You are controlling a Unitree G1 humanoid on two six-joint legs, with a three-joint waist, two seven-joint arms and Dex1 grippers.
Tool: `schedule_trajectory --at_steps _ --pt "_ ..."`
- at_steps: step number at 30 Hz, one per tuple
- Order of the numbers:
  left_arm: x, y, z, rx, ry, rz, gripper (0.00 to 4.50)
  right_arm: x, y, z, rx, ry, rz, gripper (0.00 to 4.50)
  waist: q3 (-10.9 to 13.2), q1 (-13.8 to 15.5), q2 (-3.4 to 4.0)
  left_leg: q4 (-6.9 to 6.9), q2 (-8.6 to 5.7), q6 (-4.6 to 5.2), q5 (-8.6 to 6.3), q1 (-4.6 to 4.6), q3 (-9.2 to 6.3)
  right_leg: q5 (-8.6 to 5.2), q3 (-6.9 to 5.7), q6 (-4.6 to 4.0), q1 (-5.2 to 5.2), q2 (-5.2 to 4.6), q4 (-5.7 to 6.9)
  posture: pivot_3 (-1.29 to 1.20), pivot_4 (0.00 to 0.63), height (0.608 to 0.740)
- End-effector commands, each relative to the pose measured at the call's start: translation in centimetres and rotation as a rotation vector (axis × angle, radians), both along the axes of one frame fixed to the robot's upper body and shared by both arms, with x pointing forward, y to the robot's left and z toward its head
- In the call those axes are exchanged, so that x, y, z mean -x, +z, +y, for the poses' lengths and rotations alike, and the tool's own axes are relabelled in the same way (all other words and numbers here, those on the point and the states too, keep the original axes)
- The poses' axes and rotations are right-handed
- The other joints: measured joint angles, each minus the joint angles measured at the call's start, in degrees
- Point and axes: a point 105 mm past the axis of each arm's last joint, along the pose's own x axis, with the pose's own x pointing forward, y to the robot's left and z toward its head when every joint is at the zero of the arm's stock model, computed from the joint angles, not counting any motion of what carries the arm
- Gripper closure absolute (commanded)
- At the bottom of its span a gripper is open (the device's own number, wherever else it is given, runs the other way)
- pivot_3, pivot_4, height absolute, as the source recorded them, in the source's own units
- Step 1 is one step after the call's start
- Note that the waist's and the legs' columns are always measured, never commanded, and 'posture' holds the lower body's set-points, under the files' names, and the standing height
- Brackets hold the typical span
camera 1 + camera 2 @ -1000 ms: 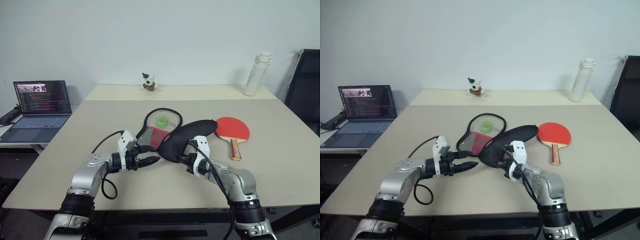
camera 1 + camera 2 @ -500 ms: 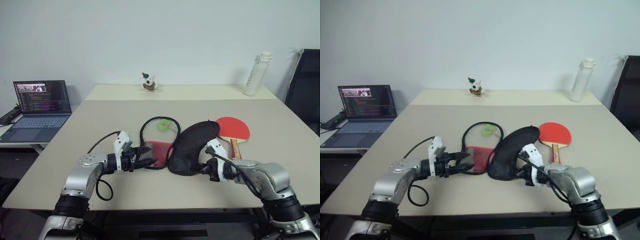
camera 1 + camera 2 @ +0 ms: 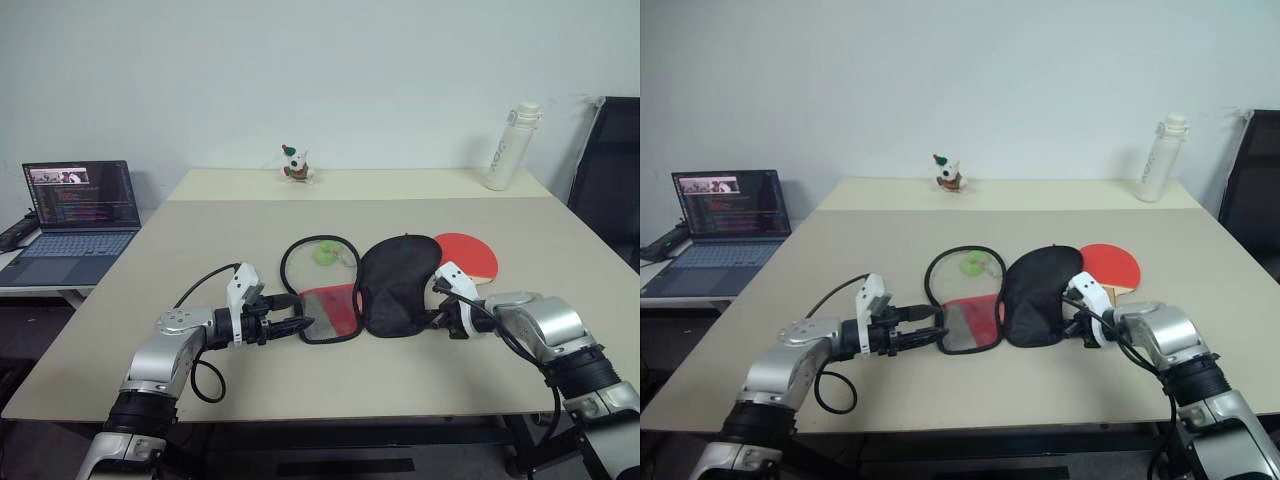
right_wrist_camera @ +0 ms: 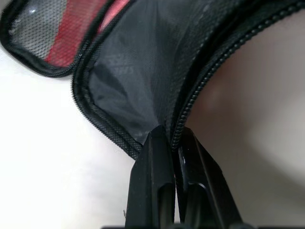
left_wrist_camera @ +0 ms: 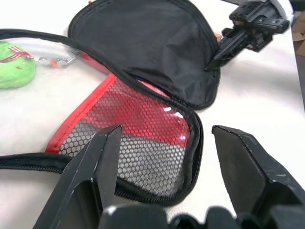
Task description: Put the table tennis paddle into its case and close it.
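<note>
The case (image 3: 330, 300) lies unzipped and spread flat mid-table. Its clear half with the red and grey mesh pocket (image 5: 138, 124) is on the left and its black flap (image 3: 400, 285) on the right. My right gripper (image 3: 437, 318) is shut on the black flap's near right edge, pinching fabric beside the zipper (image 4: 170, 136). My left gripper (image 3: 297, 327) is open and level, with the mesh half's near corner lying between its fingers (image 5: 164, 131). The table tennis paddle (image 3: 472, 256) lies just right of the black flap. Its red face is partly hidden by the flap and my right gripper.
A green ball-like item (image 3: 325, 254) with a clip lies inside the case's open left half. An open laptop (image 3: 75, 215) sits on a side desk at left. A small figurine (image 3: 295, 165) and a white bottle (image 3: 508, 148) stand at the table's far edge. A black chair (image 3: 612, 170) is at right.
My right gripper swung right with the black flap, folding it down flat and opening the case. The mesh half settled flat on the table. My left gripper stayed put.
</note>
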Motion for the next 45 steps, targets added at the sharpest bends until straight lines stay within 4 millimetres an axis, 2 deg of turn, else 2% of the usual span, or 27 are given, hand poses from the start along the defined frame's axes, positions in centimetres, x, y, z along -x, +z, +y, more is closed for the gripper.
schedule_trajectory --at_steps 1,10,16,17,20,22,27,29,32,36,45 --pt "-0.1 1.3 0.3 0.002 -0.003 -0.053 1.21 -1.3 1.5 -0.7 0.028 0.007 -0.067 4.47 0.0 0.0 0.0 0.0 0.0 0.0 0.0 0.0 -0.01 0.0 0.0 0.0 0.0 0.0 0.0 0.0 0.15 0.74" --pt "-0.3 1.1 0.4 -0.004 0.001 -0.057 1.21 -2.8 2.5 -2.5 0.071 -0.017 -0.078 4.47 0.0 0.0 0.01 0.0 0.0 0.0 0.0 0.0 0.02 0.01 0.01 -0.01 -0.01 0.0 0.01 0.0 0.15 0.74" --pt "-0.4 0.9 0.2 0.004 -0.009 -0.058 1.21 -2.8 2.7 -3.2 0.047 -0.051 -0.07 4.47 0.0 0.0 0.02 0.0 -0.01 0.0 0.0 0.0 0.02 0.03 0.02 -0.04 -0.02 -0.01 0.02 0.0 0.15 0.74" --pt "-0.4 0.9 0.2 0.005 -0.009 -0.058 1.21 -2.7 2.7 -3.3 0.049 -0.055 -0.074 4.04 0.0 0.0 0.02 0.0 -0.01 -0.01 0.0 0.0 0.02 0.03 0.02 -0.04 -0.02 -0.01 0.02 0.0 0.15 0.74" --pt "-0.4 0.8 0.2 0.006 -0.012 -0.058 1.21 -2.5 2.7 -3.8 0.067 -0.07 -0.087 3.22 0.0 0.0 0.02 0.0 -0.01 -0.01 0.0 0.0 0.01 0.03 0.02 -0.05 -0.02 -0.01 0.03 0.0 0.15 0.74" --pt "-0.4 0.7 0.1 0.008 -0.015 -0.058 1.21 -2.4 2.9 -4.2 0.07 -0.09 -0.101 2.5 0.0 0.0 0.02 0.0 -0.01 -0.01 0.0 0.0 0.01 0.03 0.02 -0.05 -0.02 -0.01 0.03 0.0 0.15 0.74" --pt "-0.4 0.8 -0.1 0.014 -0.02 -0.06 1.21 -2.5 5.2 -5.5 0.05 -0.171 -0.194 0.74 0.0 0.0 0.02 0.0 -0.01 -0.01 0.0 0.0 0.03 0.03 0.04 -0.04 -0.04 -0.01 0.05 0.0 0.15 0.74" --pt "-0.4 0.8 -0.2 0.018 -0.021 -0.06 1.21 -2.7 6.6 -6.8 0.035 -0.26 -0.258 0.14 0.0 0.0 0.02 0.0 0.0 -0.01 0.0 0.0 0.03 0.02 0.04 -0.04 -0.04 -0.01 0.06 0.0 0.15 0.74" --pt "-0.5 0.9 -0.2 0.021 -0.023 -0.06 1.21 -2.8 6.9 -8.5 0.041 -0.381 -0.307 0.03 0.0 0.1 0.02 0.0 -0.01 -0.01 0.0 -0.01 0.03 0.03 0.04 -0.05 -0.03 -0.02 0.05 0.0 0.15 0.74" --pt "-0.8 1.1 -0.6 0.021 -0.03 -0.064 1.21 -3.0 5.2 -9.7 0.06 -0.531 -0.308 0.03 0.0 0.1 0.01 0.0 -0.01 -0.01 0.0 0.0 0.04 0.03 0.05 -0.05 -0.03 -0.02 0.06 0.0 0.15 0.74" --pt "-1.2 1.5 -1.2 0.019 -0.046 -0.074 1.21 -3.7 2.0 -8.5 0.003 -0.679 -0.236 0.03 0.0 -0.1 0.03 0.0 0.0 0.0 0.01 0.02 0.13 0.07 0.14 -0.11 -0.09 0.0 0.18 0.0 0.15 0.74"
